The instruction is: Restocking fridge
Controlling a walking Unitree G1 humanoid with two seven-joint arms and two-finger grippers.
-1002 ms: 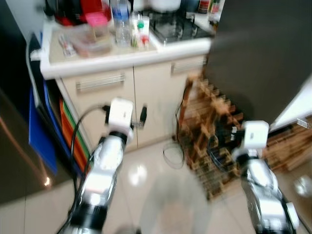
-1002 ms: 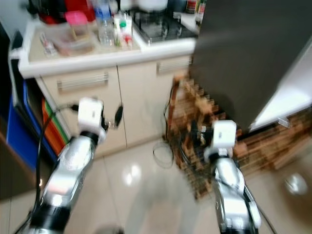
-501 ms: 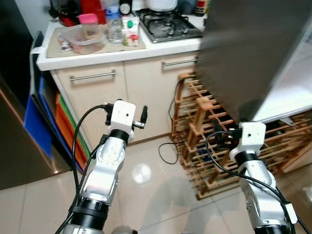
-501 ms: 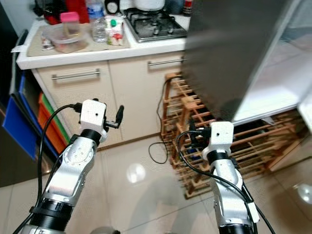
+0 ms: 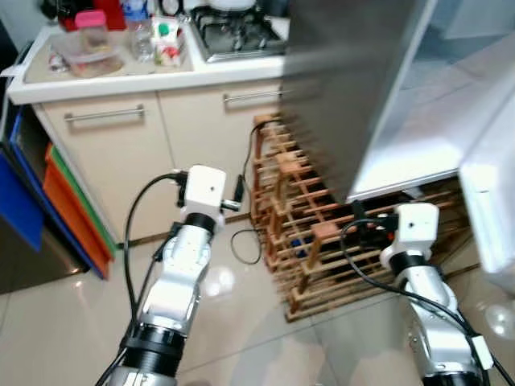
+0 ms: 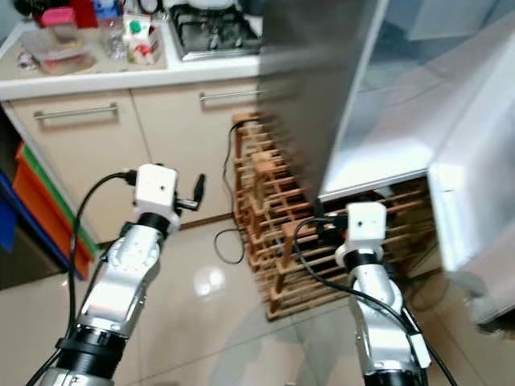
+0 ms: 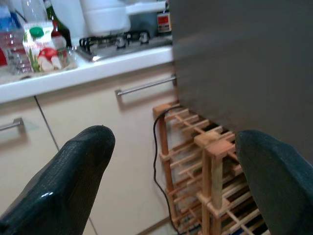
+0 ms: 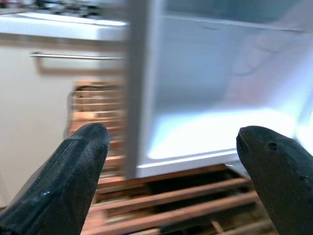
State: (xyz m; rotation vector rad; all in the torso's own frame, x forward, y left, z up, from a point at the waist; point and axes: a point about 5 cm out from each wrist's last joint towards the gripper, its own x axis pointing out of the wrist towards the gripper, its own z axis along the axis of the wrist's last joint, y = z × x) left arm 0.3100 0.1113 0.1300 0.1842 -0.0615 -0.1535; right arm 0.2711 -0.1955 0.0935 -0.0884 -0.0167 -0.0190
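The fridge (image 5: pixel 354 80) stands at the right, its dark grey side toward me and its white inside (image 5: pixel 426 121) showing; its white door (image 5: pixel 492 193) hangs open at the far right. On the counter (image 5: pixel 121 79) at the upper left sit a tub with a pink lid (image 5: pixel 84 50), a water bottle (image 5: pixel 142 36) and a green-capped carton (image 7: pixel 44 46). My left gripper (image 7: pixel 171 186) is held out at cupboard height, open and empty. My right gripper (image 8: pixel 171 181) points at the fridge's lower shelf, open and empty.
A wooden wine rack (image 5: pixel 306 233) stands on the floor beside and below the fridge, with a black cable (image 5: pixel 241 241) looping in front of it. A gas hob (image 5: pixel 233 32) is on the counter. Orange and blue boards (image 5: pixel 72 209) lean at the left. The tiled floor (image 5: pixel 241 338) is glossy.
The camera has swung right: the counter has slid to the upper left and the fridge's white inside and door have come into view. Both arms have moved.
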